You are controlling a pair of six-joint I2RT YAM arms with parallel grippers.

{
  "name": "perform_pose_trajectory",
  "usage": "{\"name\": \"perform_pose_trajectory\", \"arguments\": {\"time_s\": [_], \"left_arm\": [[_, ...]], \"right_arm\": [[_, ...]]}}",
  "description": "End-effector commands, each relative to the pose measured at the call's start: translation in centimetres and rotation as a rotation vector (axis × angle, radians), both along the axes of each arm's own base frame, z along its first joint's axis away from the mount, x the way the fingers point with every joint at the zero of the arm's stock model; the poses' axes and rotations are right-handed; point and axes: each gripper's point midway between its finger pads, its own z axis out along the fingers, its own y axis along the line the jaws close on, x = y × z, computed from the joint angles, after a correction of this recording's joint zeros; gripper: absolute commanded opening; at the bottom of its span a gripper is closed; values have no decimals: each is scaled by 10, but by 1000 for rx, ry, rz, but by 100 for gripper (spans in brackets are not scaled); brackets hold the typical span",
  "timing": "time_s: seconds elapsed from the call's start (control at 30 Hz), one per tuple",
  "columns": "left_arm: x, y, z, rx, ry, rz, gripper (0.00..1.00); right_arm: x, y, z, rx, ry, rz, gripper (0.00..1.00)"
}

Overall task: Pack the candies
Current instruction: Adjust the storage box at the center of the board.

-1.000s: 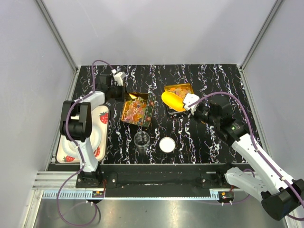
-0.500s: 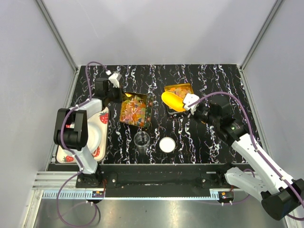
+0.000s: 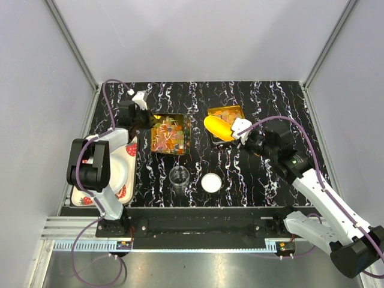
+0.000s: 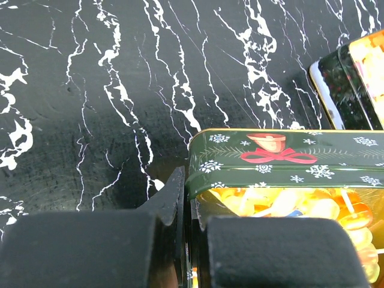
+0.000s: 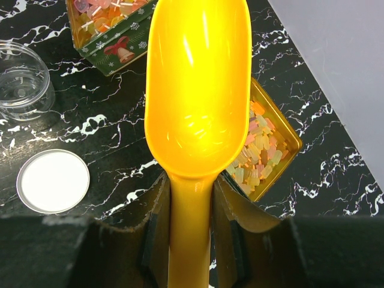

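Observation:
Small orange, red and yellow candies point(image 3: 169, 134) fill a square green tin point(image 3: 188, 133) with gold inside, left of centre. My left gripper point(image 3: 146, 116) is shut on that tin's left wall. In the left wrist view the gripper point(image 4: 191, 189) pinches the green wall point(image 4: 282, 167), with the candies point(image 4: 288, 205) just inside. A second gold tin point(image 3: 235, 111) of pale candies point(image 5: 261, 144) sits at the back right. My right gripper point(image 3: 237, 131) is shut on the handle of a yellow-orange scoop point(image 3: 217, 127). The scoop bowl point(image 5: 198, 84) is empty and hovers by that tin; the gripper point(image 5: 192, 195) also shows here.
A clear open jar point(image 3: 179, 176) and its white lid point(image 3: 210, 182) stand at the front centre of the black marbled table; both show in the right wrist view, the jar point(image 5: 24, 81) and the lid point(image 5: 53, 181). A strawberry-print plate point(image 3: 128, 169) lies at the left edge.
My left gripper has drawn back and left with the green tin, turning it from skewed to nearly square with the table. The right arm and scoop have not moved.

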Motion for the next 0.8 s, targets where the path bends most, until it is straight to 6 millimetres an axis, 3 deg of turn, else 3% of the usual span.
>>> {"name": "perform_pose_trajectory", "arguments": {"time_s": [0.0,0.17,0.37,0.47,0.6,0.7,0.77], "left_arm": [[22,5,43,-31,-154,51,0],[20,-8,23,-98,-51,-36,0],[18,-17,38,-184,-88,-91,0],[27,1,24,-38,-51,27,0],[19,-9,32,-163,-55,-56,0],[26,2,23,-64,-19,5,0],[19,-8,31,-134,-43,-73,0]], "right_arm": [[5,1,9,20,-29,-6,0],[6,2,6,17,-22,-6,0],[6,2,5,15,-18,-4,0],[7,2,5,17,-19,-3,0],[6,3,4,15,-14,0,0],[7,3,4,17,-13,1,0],[7,3,4,17,-12,-1,0]]}}
